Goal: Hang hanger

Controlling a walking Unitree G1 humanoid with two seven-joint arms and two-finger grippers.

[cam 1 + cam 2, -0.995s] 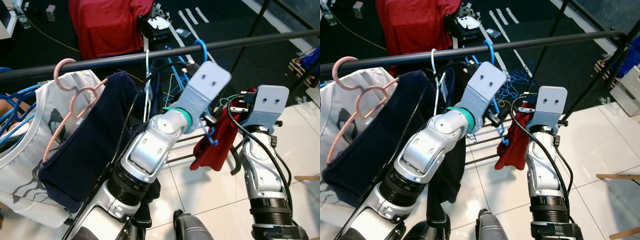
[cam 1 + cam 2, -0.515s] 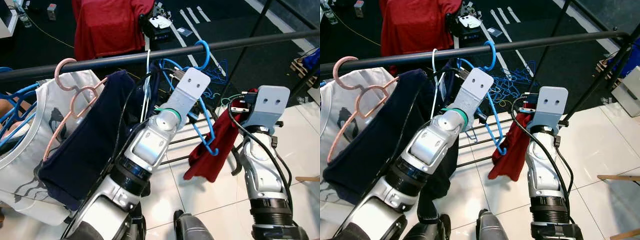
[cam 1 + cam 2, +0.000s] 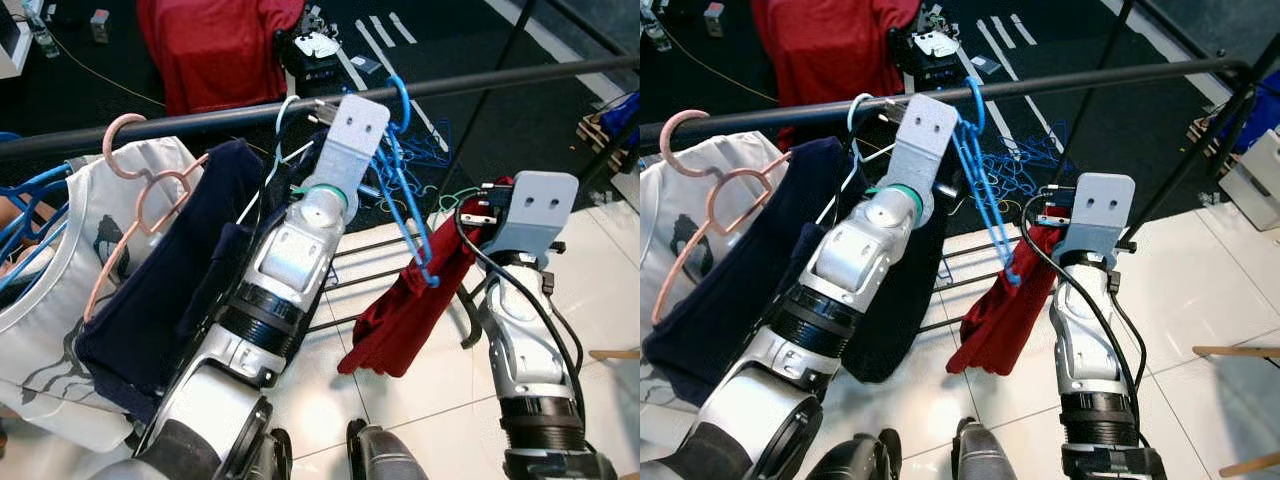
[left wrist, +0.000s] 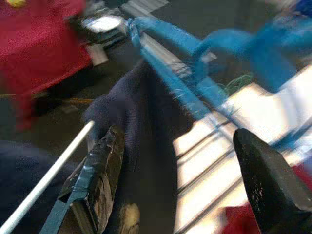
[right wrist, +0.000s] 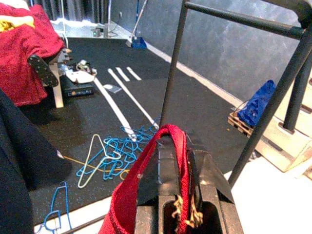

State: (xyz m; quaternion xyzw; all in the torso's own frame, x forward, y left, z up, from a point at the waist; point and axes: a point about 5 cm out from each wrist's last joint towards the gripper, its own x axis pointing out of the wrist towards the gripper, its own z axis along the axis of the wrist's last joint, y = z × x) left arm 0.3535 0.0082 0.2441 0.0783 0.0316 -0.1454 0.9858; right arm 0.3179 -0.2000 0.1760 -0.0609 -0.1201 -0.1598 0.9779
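Blue plastic hanger (image 3: 408, 190) hooks the black rail (image 3: 520, 78) at 12 o'clock; left hand (image 4: 180, 180) released, right hand (image 5: 179, 161) clenching the red cloth (image 3: 400, 315).

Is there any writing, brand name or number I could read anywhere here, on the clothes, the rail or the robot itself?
No readable text anywhere.
The white shirt carries a dark grey print, a picture rather than letters.
The white stripes on the dark floor are plain markings, not signs.
The small device on the floor beyond the rail may bear a label, too small to read.
The grey wrist plates show two screw holes each, no lettering.
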